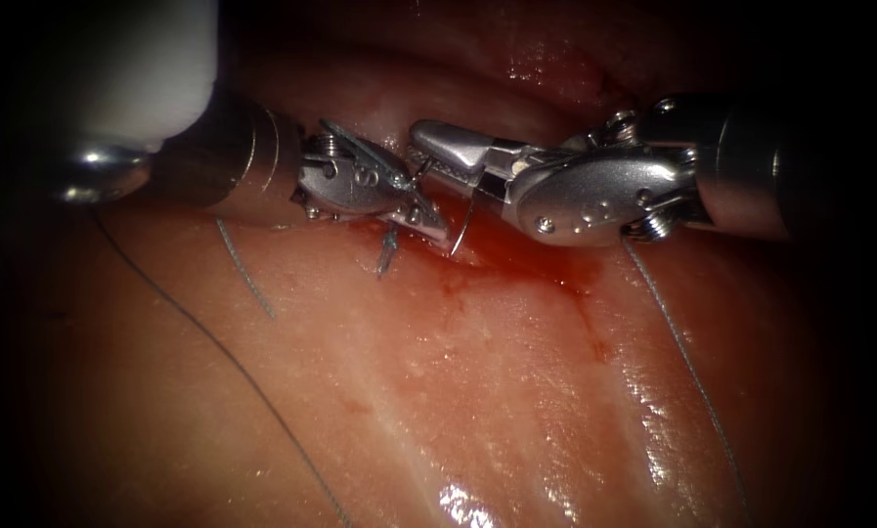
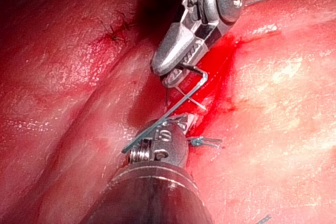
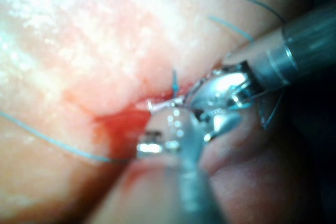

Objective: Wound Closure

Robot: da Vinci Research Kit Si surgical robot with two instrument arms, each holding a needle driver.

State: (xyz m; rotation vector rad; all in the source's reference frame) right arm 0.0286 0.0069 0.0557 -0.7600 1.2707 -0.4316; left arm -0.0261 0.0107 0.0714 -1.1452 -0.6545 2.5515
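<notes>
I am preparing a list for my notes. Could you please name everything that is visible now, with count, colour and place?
tissue: one, pink and glossy, under both tools.
cut: one, between the tools.
red fluid: one patch, red, in the cut below the right hand.
needle: one, silver, curved, held in the right hand's jaws, its point down at the cut; whether it is in the tissue I cannot tell.
thread: dark strands, on the tissue left and right of the cut.
cut ends of thread: a short tuft, bluish, below the left hand.
left hand: one, metal, left of the cut.
right hand: one, metal, right of the cut.
</notes>
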